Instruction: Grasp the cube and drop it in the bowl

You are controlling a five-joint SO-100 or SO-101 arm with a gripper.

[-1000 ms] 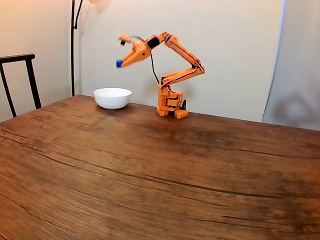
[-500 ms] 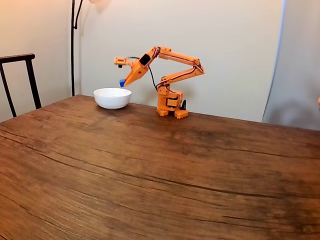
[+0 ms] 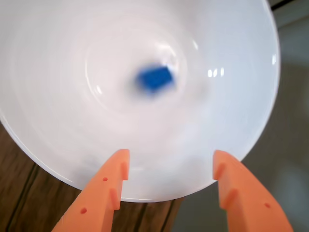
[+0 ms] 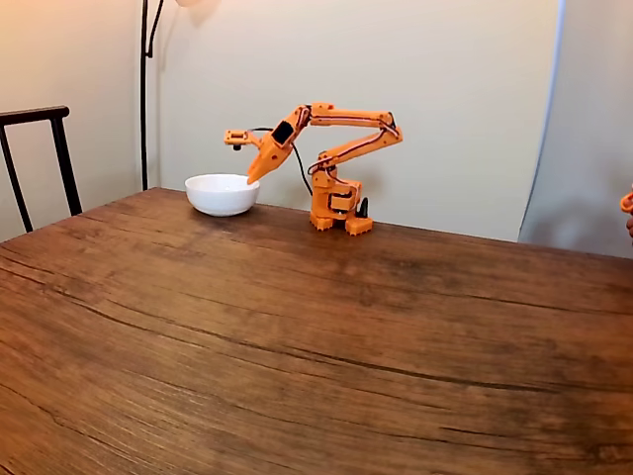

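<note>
Look at your pincer (image 3: 169, 157) in the wrist view: the two orange fingers (image 3: 112, 186) stand wide apart with nothing between them, so it holds nothing at all. Beyond the fingertips, straight ahead of the gap, the white bowl (image 3: 58, 145) spreads across most of the picture, and the cube (image 3: 154, 78) sits inside it near the middle of the bowl's floor (it is smeared by blur, so its exact pose cannot be told). You can see the bowl's near rim lying just short of the fingertips, with the wooden table (image 3: 19, 193) showing under it beside the left finger. In the fixed view your pincer (image 4: 251, 181) points down at the bowl's (image 4: 222, 193) right rim, just above it, while the arm's base (image 4: 338, 208) stands to the right of the bowl on the table (image 4: 297, 346).
</note>
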